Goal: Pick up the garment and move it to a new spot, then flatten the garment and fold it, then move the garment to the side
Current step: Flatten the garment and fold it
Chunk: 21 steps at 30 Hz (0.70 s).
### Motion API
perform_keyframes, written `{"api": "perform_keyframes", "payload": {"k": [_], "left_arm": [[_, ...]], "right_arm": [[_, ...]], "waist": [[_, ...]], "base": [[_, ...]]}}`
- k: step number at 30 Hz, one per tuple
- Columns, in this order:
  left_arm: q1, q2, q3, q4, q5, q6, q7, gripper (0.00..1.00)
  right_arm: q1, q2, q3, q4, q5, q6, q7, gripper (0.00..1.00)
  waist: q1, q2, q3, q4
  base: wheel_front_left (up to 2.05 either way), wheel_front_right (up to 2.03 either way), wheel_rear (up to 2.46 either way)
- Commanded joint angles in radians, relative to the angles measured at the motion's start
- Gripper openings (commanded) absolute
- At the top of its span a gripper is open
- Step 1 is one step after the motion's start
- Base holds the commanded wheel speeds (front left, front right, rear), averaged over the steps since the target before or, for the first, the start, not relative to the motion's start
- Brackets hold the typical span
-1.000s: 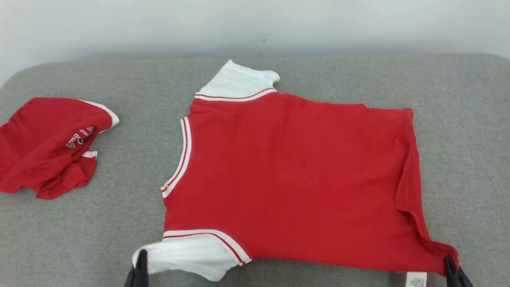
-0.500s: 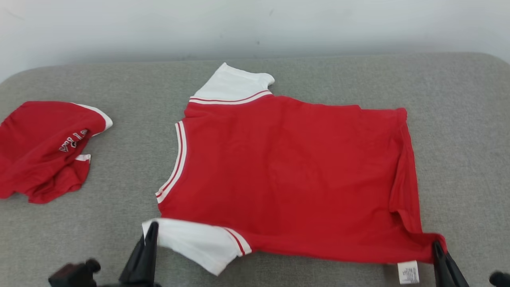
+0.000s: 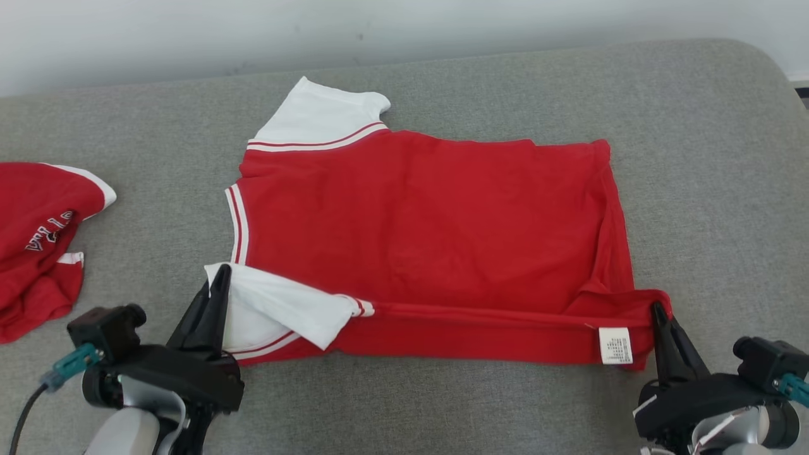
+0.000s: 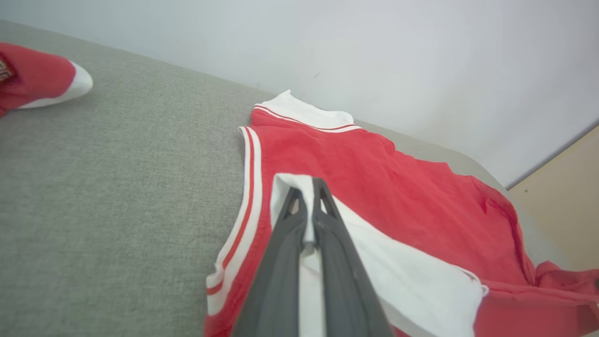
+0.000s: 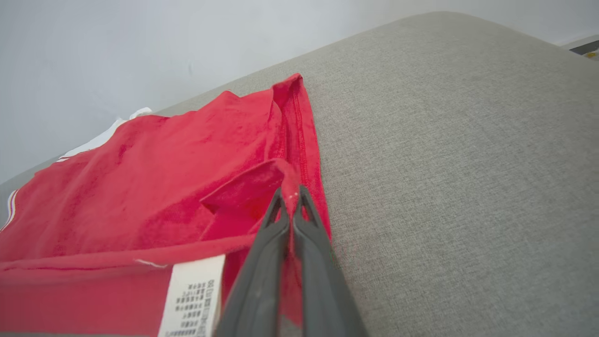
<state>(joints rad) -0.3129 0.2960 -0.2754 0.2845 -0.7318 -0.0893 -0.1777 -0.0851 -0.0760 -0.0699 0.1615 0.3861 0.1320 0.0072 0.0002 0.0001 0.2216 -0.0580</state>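
The left end effector (image 3: 220, 278) is seen clamped on the white near sleeve (image 3: 284, 309), and the right end effector (image 3: 657, 311) is clamped on the near hem corner of the red garment (image 3: 430, 221), just beside the care label (image 3: 615, 345). In both wrist views the fingers are pressed together with cloth pinched between them.

Compared with a second ago, the near edge has been carried away from the robot. What then lay flat is now doubled into a low band along the near side, with the sleeve turned over onto the body. The lengthwise fold is therefore judged to be under way, though only a narrow strip has been laid over so far. The whole head view has also shifted, which is put down to the camera.

Beyond the band, the body of the garment is spread on the grey worktop (image 3: 708, 158), with some rucking at the hem end. The far sleeve (image 3: 319, 117) lies flat. A second red garment (image 3: 38, 240) is left crumpled, well apart at the left.
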Motion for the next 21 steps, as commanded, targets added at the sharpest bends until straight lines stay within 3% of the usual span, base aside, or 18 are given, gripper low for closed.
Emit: {"api": "perform_keyframes", "payload": {"k": [1,9,10,11,16,21], "left_arm": [[-0.032,-0.003,-0.004,0.035,0.005,-0.007,-0.008,0.00],[-0.140,-0.019,-0.054,0.216,0.022,-0.032,-0.038,0.00],[-0.151,-0.021,-0.062,0.233,0.028,-0.034,-0.044,0.53],[-0.160,-0.029,-0.071,0.254,0.029,-0.033,-0.050,1.00],[-0.172,-0.043,-0.075,0.309,0.038,-0.040,-0.081,1.00],[-0.077,-0.035,-0.071,0.267,0.089,-0.040,-0.088,1.00]], "right_arm": [[-0.026,-0.002,-0.004,0.024,-0.003,-0.002,-0.010,0.00],[-0.116,0.004,0.003,0.130,-0.009,-0.002,-0.042,0.00],[-0.125,0.003,0.004,0.142,-0.011,-0.002,-0.050,0.35],[-0.131,0.000,0.005,0.157,-0.013,-0.002,-0.059,1.00],[-0.134,-0.019,0.012,0.200,-0.010,-0.002,-0.103,1.00],[-0.047,-0.053,0.030,0.183,-0.027,-0.002,-0.151,1.00]], "waist": [[-0.0002,-0.0001,0.002,-0.004],[-0.0002,-0.0001,-0.011,-0.001],[-0.0002,-0.0001,-0.014,0.000],[-0.0002,-0.0001,-0.019,0.004],[-0.0002,-0.0001,-0.045,0.019],[-0.0002,-0.0001,-0.080,0.039]], "base": [[0.00,0.00,0.00],[0.00,0.00,0.00],[0.00,0.00,0.00],[0.00,0.00,0.00],[0.00,0.00,0.00],[0.00,0.00,0.00]]}}
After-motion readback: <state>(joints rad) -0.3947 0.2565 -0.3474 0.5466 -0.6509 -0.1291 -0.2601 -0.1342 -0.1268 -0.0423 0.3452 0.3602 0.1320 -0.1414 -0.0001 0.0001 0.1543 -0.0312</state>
